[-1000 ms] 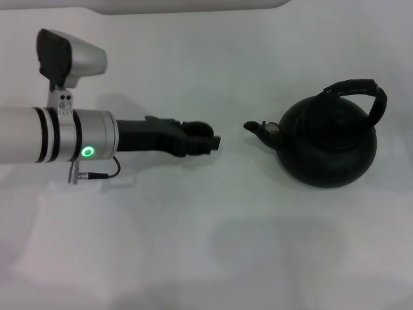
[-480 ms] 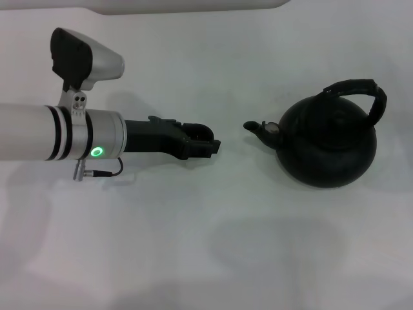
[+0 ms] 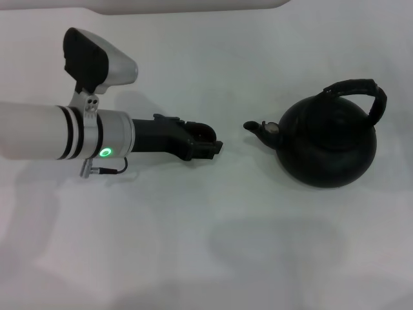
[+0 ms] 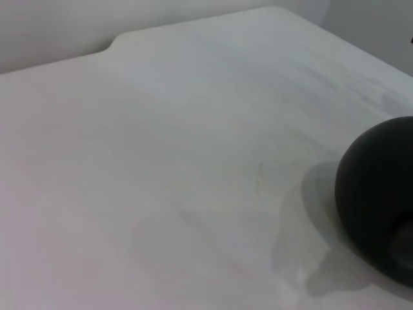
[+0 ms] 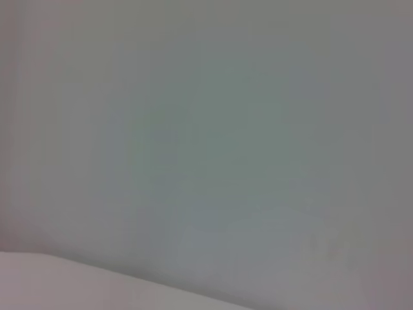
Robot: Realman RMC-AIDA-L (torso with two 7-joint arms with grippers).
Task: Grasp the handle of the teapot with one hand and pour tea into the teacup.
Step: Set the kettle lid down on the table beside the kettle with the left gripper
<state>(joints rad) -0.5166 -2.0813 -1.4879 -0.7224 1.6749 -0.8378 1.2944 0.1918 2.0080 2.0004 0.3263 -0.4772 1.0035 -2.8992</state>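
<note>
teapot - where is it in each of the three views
Head view: the teapot stands right of centre on the table, spout pointing at the left tool.
Left wrist view: only part of its round body shows, cut off by the picture's edge.
Right wrist view: not in it; only blank pale surface.
Shared landmark: the white table, in the head and left wrist views.

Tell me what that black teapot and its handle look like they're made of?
The teapot looks like cast iron or dark ceramic: its round body is matte black with almost no shine, so I can't say which. The handle arches over the top with a rougher, uneven surface, as if wrapped in cord or cane, though that is only a guess from its texture.
</note>
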